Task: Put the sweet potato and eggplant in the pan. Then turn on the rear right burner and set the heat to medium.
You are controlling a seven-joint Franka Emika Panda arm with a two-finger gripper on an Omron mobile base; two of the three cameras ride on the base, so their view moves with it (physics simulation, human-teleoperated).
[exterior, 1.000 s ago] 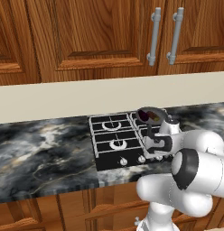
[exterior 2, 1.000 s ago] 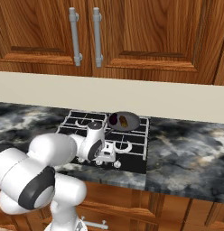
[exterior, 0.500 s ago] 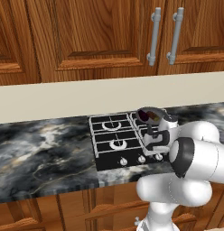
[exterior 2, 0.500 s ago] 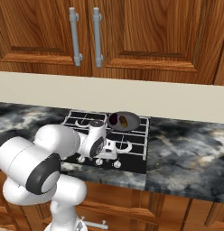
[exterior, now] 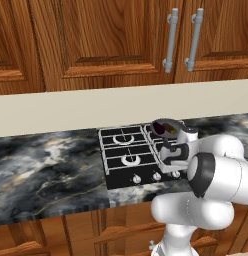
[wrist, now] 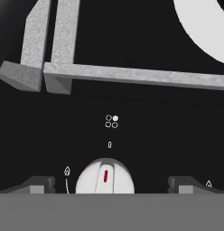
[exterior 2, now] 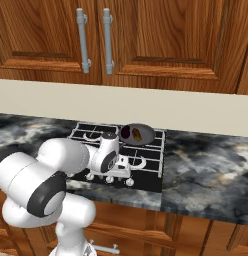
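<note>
- The end effector (wrist: 106, 182) stands with its jaws wide, empty, one dark fingertip (wrist: 39, 184) on each side of a white knob (wrist: 105, 177).
- The knob is a small smooth dome with a red index line pointing up toward a small "0" mark. A four-dot legend (wrist: 111, 121) above it has the upper right dot filled; judged to mark the rear right burner control.
- Handling, as a judgement: the knob is rigid, light to turn and probably slick. Grip it across its diameter, fingertips seated squarely on opposite flanks, then rotate about its axis; an off-centre grip is likely to slip.
- The pan (exterior 2: 137, 134) sits on the rear right burner (exterior 2: 147, 141), a round grey vessel. Inside it lie the sweet potato (exterior 2: 137, 135), orange-brown, and the eggplant (exterior 2: 127, 132), dark and glossy.
- The cooktop (exterior: 120, 172) is flat black, with grey square-section grate bars (wrist: 132, 76) and silver burner rings.
- The table (exterior: 41, 165) is polished dark marble with pale veining, under wood cabinets (exterior: 101, 40) with metal bar handles.
</note>
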